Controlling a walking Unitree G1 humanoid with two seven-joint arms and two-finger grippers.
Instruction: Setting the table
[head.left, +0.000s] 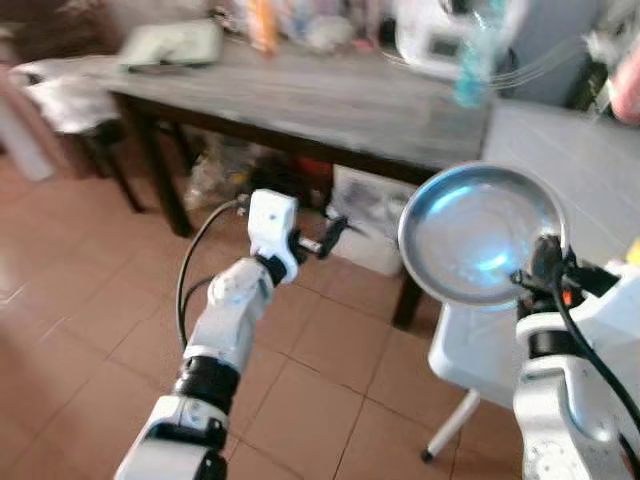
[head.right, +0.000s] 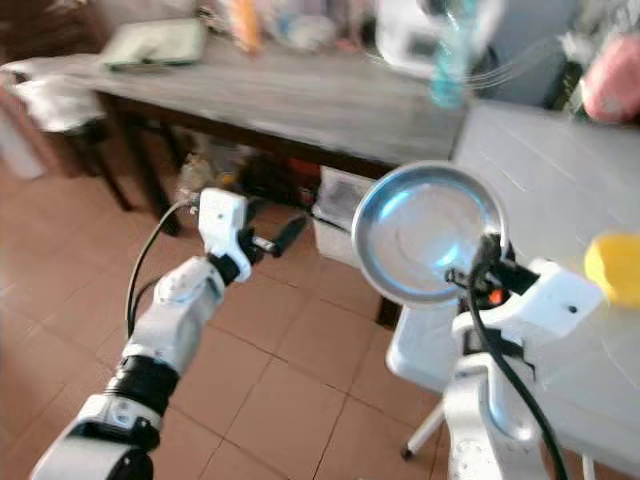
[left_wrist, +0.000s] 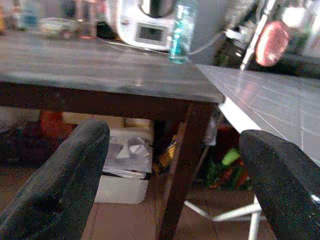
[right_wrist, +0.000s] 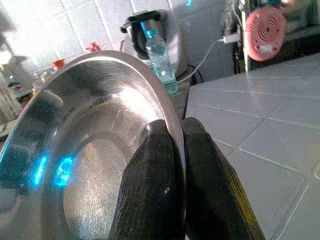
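My right gripper (head.left: 540, 262) is shut on the rim of a shiny steel plate (head.left: 478, 233), which stands nearly upright, tilted on edge, above the near corner of a white tiled table (head.left: 590, 170). In the right wrist view both black fingers (right_wrist: 159, 175) pinch the plate's rim (right_wrist: 100, 145). My left gripper (head.left: 336, 234) is held out over the floor in front of a dark wooden table (head.left: 330, 100); its fingers (left_wrist: 65, 180) stand wide apart and open, holding nothing.
The wooden table carries a white appliance (head.left: 440, 35), a blue-green water bottle (head.left: 472, 60), a tray (head.left: 170, 42) and other blurred items. Boxes and bags (head.left: 365, 215) lie under it. A yellow object (head.right: 612, 268) rests on the white table. Terracotta tiled floor (head.left: 90, 300) spreads to the left.
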